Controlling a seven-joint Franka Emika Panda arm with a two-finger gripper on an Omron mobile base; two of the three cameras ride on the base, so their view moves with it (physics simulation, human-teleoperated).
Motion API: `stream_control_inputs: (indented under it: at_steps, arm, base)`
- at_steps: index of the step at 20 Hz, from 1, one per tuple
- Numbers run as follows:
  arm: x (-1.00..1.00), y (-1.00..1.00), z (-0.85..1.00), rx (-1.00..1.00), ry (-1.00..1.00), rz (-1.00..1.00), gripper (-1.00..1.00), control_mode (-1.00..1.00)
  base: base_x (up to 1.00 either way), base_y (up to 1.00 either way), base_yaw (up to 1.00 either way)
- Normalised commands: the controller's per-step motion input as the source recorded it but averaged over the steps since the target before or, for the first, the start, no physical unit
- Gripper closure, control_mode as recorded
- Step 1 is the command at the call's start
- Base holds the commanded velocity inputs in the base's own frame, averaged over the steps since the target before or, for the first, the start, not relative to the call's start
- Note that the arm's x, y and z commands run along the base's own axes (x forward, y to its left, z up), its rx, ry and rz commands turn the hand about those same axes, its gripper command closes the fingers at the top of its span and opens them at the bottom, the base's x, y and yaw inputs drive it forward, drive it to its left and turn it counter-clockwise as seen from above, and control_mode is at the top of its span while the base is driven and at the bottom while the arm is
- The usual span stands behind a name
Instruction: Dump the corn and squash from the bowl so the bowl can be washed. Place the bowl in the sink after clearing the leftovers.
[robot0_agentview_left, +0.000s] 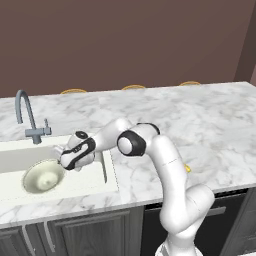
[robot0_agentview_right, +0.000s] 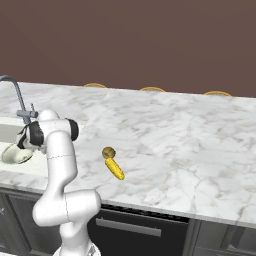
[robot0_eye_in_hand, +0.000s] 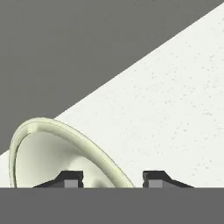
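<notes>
Bowl: lies in the sink, on the white floor of the basin, its hollow facing up and empty in the left base view.
Gripper: reaches down into the basin at the bowl's right-hand edge; in the hand view the two dark fingertips stand apart — the bowl's green rim curves between them, one tip over the bowl's inside, the other outside it.
Grip: jaws spread; whether either tip touches the rim I cannot tell.
Corn: on the marble counter, well to the right of the sink, lying flat.
Squash: on the counter just behind the corn's far end, close beside it — both well apart from the bowl and the gripper.
Faucet: grey gooseneck at the back of the sink, behind the bowl.
</notes>
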Motion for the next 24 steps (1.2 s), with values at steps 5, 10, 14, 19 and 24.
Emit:
stream_control_inputs:
  at_steps: [5,10,14,19,24]
  arm:
    - [-0.28,0.00,0.86,-0.01,-0.11,0.00,-1.00,-1.00]
    - [-0.76,0.00,1.00,-0.01,-0.12,-0.01,-1.00,-1.00]
    - [-0.89,-0.10,1.00,0.00,-0.11,-0.04,-1.00,-1.00]
    - [-0.86,-0.39,1.00,0.00,-0.09,-0.05,-1.00,-1.00]
    - [-0.91,-0.70,1.00,0.03,-0.02,-0.07,-1.00,-1.00]
  base:
    - [0.00,0.00,0.00]
    - [0.00,0.00,0.00]
    - [0.00,0.00,0.00]
    - [0.00,0.00,0.00]
    - [0.00,0.00,0.00]
